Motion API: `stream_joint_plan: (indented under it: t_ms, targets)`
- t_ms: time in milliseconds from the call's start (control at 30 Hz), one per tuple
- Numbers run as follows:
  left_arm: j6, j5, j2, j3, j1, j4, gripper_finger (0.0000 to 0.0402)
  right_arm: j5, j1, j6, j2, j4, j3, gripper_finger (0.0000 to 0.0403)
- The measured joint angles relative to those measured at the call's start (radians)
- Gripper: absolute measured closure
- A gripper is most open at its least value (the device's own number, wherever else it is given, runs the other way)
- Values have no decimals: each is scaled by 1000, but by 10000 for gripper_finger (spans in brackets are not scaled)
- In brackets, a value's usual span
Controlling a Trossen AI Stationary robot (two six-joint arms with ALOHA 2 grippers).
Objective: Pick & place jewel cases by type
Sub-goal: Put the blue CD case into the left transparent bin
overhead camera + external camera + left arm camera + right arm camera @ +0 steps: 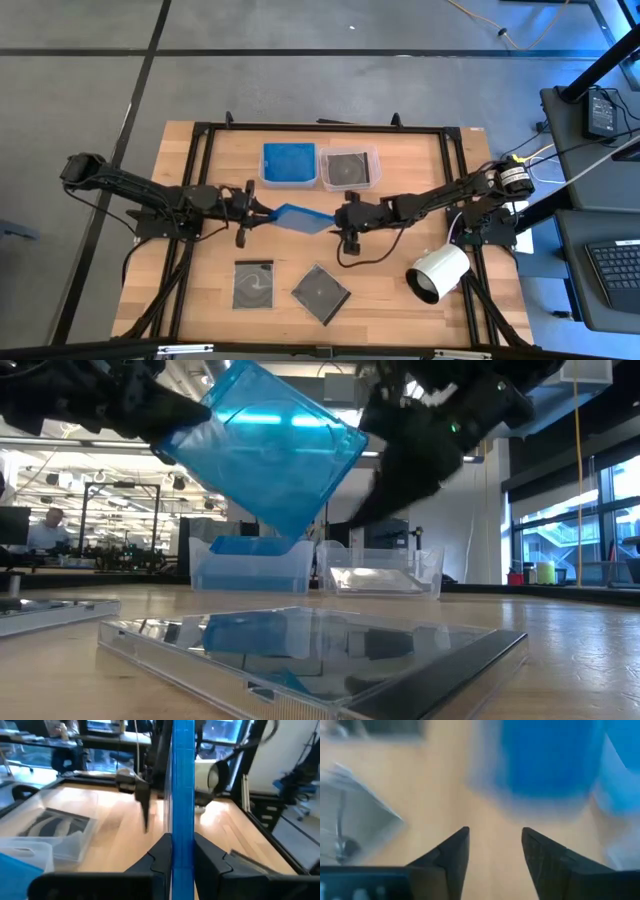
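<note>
Over the middle of the wooden table (200,300) a translucent blue jewel case (302,216) hangs in the air, tilted, between the two arms. The left gripper (262,211) comes in from nine o'clock and is clamped on the case's edge; from its own wrist camera the case (182,795) stands edge-on with the two dark fingers (160,851) pressed against either face. The right gripper (340,219) reaches in from three o'clock, right at the case's far edge, and its wrist camera shows its fingers (451,855) spread apart with bare wood between them and nothing held, the blue case (550,760) ahead of them. From table height the case (262,445) shows well clear of the tabletop, slanted. Toward twelve o'clock two clear tubs sit side by side: the left tub (288,165) holds blue cases, the right tub (348,168) a dark one. Toward six o'clock two dark grey cases lie flat on the wood, one square to the table (253,285) and one turned like a diamond (320,293) just beside it. A white cylinder (438,272) lies on its side at about four o'clock. In the room beyond the table a person (45,528) sits at a desk.
</note>
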Motion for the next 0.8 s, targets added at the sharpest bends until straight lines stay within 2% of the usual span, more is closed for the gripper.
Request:
stream_joint_plan:
  t_ms: [67, 133, 267, 333, 600, 800]
  targets:
    - [-2, -20, 0, 0, 0, 21, 357, 46, 0, 7, 0, -63, 0, 202]
    - [-34, -100, 2, -1, -1, 48, 357, 74, 0, 42, -1, -104, 0, 194]
    - [-121, -450, -2, 3, 2, 115, 353, 86, 0, 75, -1, -124, 0, 189]
    - [-110, -529, 2, 1, 4, 109, 354, 86, 0, 75, -1, -123, 0, 191]
    - [-132, -513, 0, -1, 109, 175, 358, 87, 0, 48, -1, -123, 0, 193]
    - [-199, -444, 13, -79, 233, 288, 360, 87, 0, 49, -1, -122, 0, 193]
